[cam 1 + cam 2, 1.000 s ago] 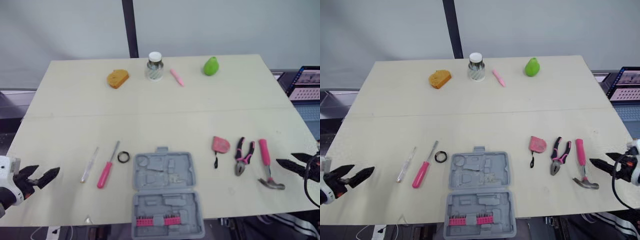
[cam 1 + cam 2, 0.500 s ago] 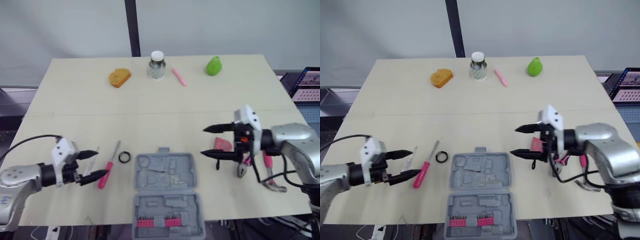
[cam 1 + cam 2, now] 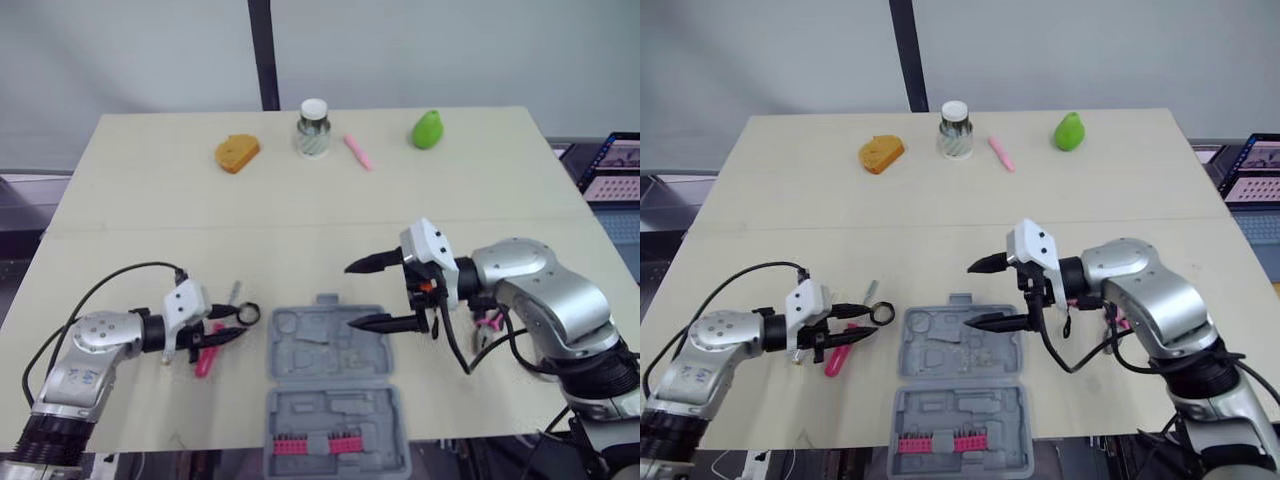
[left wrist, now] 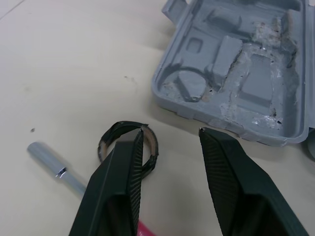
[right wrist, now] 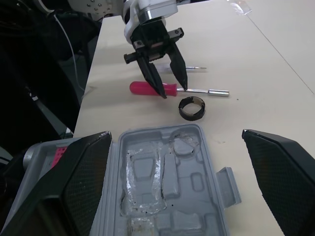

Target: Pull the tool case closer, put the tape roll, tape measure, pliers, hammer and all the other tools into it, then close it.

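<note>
The grey moulded-plastic tool case (image 3: pixel 330 352) is laid open at the near edge of the pale, matte bench (image 3: pixel 300 230) — a grey wall (image 3: pixel 120 50) behind. The tape roll (image 4: pixel 127 147) (a black ring) is overlapped by one finger of the parted left claw (image 4: pixel 171 130); the right claw (image 3: pixel 350 296) is spread wide over the case.

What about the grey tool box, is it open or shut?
Open. The tool case lies flat with both halves spread, moulded hollows facing up, and pink bits showing in the near half.
</note>
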You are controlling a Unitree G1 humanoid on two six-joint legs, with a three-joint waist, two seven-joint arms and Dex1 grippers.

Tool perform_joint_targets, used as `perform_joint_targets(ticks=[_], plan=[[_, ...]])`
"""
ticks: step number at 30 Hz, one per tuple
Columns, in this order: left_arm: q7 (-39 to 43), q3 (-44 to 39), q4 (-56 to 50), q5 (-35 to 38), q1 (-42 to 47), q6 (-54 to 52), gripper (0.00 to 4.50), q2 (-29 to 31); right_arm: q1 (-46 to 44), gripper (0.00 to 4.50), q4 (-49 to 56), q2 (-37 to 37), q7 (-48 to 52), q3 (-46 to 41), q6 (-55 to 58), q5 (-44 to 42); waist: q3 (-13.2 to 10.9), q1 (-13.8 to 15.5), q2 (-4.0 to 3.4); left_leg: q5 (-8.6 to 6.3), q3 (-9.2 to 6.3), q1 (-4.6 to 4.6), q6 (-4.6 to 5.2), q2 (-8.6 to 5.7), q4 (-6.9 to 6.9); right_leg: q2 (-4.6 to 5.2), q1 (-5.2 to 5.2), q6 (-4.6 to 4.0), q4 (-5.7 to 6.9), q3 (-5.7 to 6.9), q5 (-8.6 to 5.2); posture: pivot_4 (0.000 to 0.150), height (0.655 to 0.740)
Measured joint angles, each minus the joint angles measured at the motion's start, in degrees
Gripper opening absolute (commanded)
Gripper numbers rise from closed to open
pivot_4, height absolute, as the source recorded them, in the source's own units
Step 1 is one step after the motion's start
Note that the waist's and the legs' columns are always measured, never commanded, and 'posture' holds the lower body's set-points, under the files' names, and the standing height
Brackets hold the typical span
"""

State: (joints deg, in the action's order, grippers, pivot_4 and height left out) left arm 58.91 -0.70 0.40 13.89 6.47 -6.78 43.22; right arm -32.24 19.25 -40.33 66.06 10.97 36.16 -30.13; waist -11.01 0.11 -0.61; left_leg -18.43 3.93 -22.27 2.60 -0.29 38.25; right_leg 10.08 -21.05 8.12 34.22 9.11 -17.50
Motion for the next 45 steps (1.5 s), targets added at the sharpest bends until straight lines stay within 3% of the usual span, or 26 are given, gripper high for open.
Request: perform_joint_targets(ticks=[2, 12, 15, 19, 45], plan=[[0.0, 0.8, 1.4, -0.8, 0.8, 0.5, 0.13, -0.4, 0.5, 4.5, 1.2, 0.5, -1.0, 0.2, 0.1, 0.4, 0.0, -0.1, 0.0, 0.03, 0.0, 0.0, -0.02, 0.01, 0.01, 0.0, -0.03, 0.0, 0.07, -0.01, 0.0, 0.15, 0.74], [-0.1, 2.0, 5.2, -3.4, 4.1, 2.8, 0.13, -0.7, 1.8, 4.5, 5.2, 0.8, -3.9, 0.4, 2.7, 0.3, 0.0, -0.1, 0.0, 0.1, 0.01, 0.01, -0.02, 0.0, 0.07, 0.04, -0.11, -0.01, 0.29, -0.05, 0.0, 0.15, 0.74], [-0.1, 2.2, 5.3, -3.7, 4.3, 2.9, 0.92, -0.8, 1.9, 4.5, 5.6, 0.8, -4.4, 0.4, 3.1, -0.2, 0.0, -0.1, 0.01, 0.1, 0.01, 0.01, -0.02, 0.0, 0.07, 0.04, -0.12, -0.01, 0.3, -0.05, 0.0, 0.15, 0.74], [0.1, 2.2, 6.1, -3.9, 4.3, 2.8, 2.84, -0.8, 2.7, 4.5, 5.6, 0.8, -4.7, 0.4, 3.3, -0.3, 0.0, -0.1, 0.01, 0.11, 0.01, 0.01, -0.01, 0.0, 0.08, 0.04, -0.13, -0.01, 0.32, -0.05, 0.0, 0.15, 0.74], [0.5, 4.1, 7.2, -6.1, 4.5, 3.8, 2.84, -1.3, 4.9, 4.5, 5.5, 1.8, -5.3, 0.4, 1.4, -0.1, 0.0, -0.1, 0.01, 0.11, 0.01, -0.02, 0.0, -0.01, 0.39, 0.1, -0.17, -0.01, 0.63, -0.09, 0.0, 0.15, 0.74]])
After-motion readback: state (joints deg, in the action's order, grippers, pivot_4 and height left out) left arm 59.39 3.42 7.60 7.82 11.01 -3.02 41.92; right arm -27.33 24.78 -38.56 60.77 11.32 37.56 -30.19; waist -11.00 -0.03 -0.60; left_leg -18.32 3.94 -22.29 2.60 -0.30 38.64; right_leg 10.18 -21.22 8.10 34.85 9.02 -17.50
